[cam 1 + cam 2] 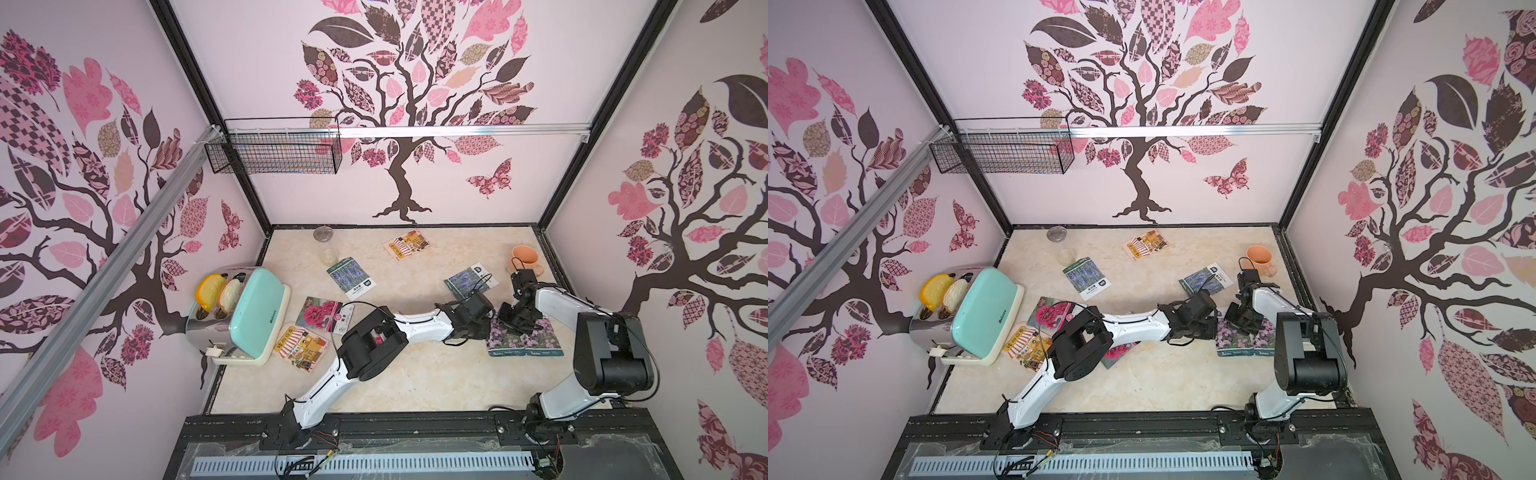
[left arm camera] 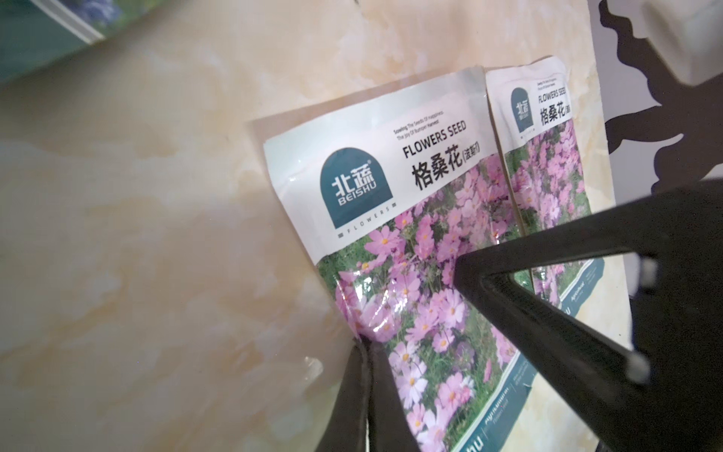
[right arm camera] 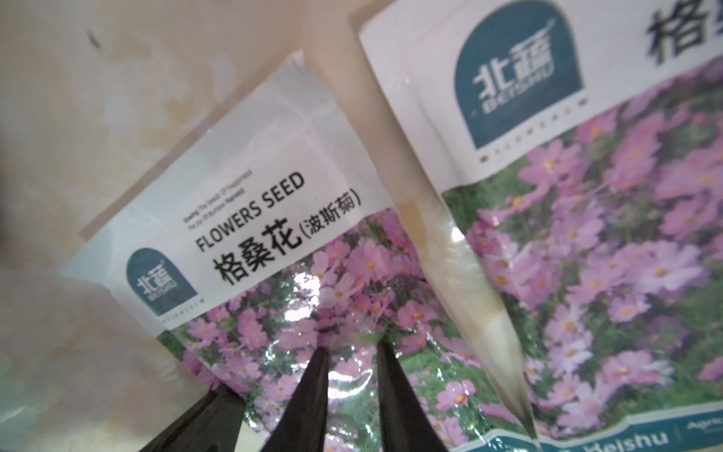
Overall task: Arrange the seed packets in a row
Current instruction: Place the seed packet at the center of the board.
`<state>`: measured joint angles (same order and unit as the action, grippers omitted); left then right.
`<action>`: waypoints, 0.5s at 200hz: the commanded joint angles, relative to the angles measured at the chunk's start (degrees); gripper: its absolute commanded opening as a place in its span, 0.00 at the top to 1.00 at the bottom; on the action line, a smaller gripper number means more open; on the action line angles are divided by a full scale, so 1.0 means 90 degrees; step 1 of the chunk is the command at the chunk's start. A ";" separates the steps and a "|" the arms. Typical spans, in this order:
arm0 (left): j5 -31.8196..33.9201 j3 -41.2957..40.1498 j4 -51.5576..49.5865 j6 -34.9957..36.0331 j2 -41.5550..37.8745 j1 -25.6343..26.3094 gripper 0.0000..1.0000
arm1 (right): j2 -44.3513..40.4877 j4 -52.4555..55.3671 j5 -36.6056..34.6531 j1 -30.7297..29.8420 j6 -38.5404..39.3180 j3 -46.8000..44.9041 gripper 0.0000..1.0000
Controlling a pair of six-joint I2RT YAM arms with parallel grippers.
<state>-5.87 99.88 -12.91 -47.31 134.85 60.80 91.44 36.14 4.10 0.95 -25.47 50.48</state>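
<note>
**Both pincers on one packet**

Pink-flower packet [image 1: 506, 345] lay flat on the worktop [image 1: 415, 374], on the arms' side of the orange mug [image 1: 524, 257]. Left pincer [image 2: 365, 348] was clenched on its outer edge. Right pincer [image 3: 350, 346], jaws slightly apart, had its tips on the same packet's face. Twin packet [image 1: 546, 343] sat alongside. Lavender packet [image 1: 465, 279] lay near the mug.

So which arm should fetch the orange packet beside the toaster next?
Left, probably. The orange packet lies by the toaster on the left arm's side; the right tool would have to reach across. First the left tool must release the pink-flower packet.
</note>
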 commanded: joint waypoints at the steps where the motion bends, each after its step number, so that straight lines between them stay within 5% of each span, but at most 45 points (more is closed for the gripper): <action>1: -0.0153 0.0076 -0.0081 0.0139 0.0160 0.0031 0.91 | 0.0152 -0.0178 0.0088 0.0012 0.0067 -0.0070 0.74; 44: -0.0227 -0.0016 -0.0099 0.0156 0.0110 0.0027 0.88 | 0.0100 -0.0186 0.0150 0.0007 0.0077 -0.0089 0.73; 63: -0.0230 -0.0082 -0.0139 0.0154 0.0044 0.0032 0.75 | 0.0002 -0.0168 0.0186 0.0012 0.0077 -0.0103 0.72; 100: -0.0121 -0.0392 0.0060 0.0130 -0.0135 0.0032 0.67 | -0.0186 -0.0067 0.0209 0.0012 0.0086 -0.0033 0.70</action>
<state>-7.49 98.65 -10.68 -46.41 134.19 60.86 90.70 35.38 4.86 0.95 -25.30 50.06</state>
